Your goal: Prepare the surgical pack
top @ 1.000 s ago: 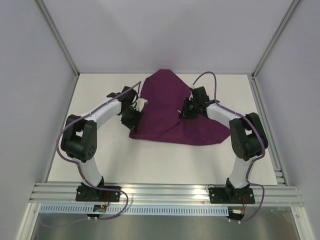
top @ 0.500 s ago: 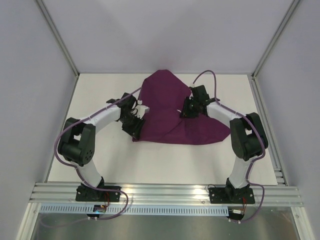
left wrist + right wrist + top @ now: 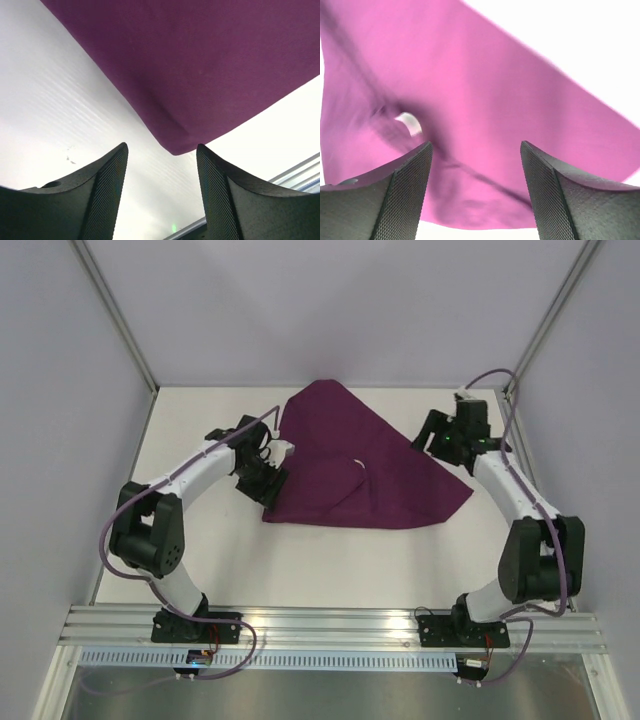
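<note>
While the cloth (image 3: 350, 465) lay half folded, left gripper (image 3: 161, 150) and right gripper (image 3: 476, 145) stood spread, empty. Wrapping seemed underway; next, a corner wanted pinching

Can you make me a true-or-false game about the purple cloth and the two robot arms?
1. The large dark-purple cloth lies folded over itself on the white table. True.
2. The right gripper is pinching the cloth. False: its jaws are open and empty, and it hangs above the cloth.
3. The left gripper has open jaws and points at a corner of the cloth. True.
4. Part of the cloth hangs over the table's edge. False: all of the cloth lies on the table top, away from its edges.
</note>
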{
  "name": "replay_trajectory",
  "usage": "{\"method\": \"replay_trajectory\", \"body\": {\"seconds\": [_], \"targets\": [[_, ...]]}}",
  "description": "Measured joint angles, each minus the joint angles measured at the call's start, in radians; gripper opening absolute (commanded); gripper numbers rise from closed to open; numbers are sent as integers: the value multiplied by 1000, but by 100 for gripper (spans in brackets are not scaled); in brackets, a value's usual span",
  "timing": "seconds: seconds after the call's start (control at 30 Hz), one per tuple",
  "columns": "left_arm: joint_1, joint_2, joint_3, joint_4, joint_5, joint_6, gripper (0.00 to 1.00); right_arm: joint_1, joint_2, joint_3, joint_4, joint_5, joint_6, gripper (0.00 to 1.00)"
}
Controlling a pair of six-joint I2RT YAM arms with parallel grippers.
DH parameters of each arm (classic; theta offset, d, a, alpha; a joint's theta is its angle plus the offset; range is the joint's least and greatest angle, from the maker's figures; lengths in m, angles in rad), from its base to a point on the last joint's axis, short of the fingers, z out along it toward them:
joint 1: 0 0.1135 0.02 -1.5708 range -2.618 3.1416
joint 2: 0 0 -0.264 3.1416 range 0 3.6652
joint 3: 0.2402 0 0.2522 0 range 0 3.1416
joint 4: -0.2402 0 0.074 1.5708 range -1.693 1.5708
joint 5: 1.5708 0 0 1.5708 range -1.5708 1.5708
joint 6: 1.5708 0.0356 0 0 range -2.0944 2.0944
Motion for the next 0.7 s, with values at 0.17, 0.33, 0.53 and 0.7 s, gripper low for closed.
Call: {"method": "replay_trajectory", "body": {"seconds": [0.17, 0.33, 0.53, 0.7], "targets": [[0, -11, 89, -5, -21, 3, 67, -271, -120, -142, 3, 85, -25, 73], [0, 14, 168, 5, -43, 3, 68, -431, 17, -201, -24, 100, -49, 68], [0, 106, 200, 17, -47, 2, 68, -439, 146, -172, -2, 35, -65, 55], [0, 124, 200, 19, -47, 2, 68, -438, 172, -181, 55, -35, -62, 22]]}}
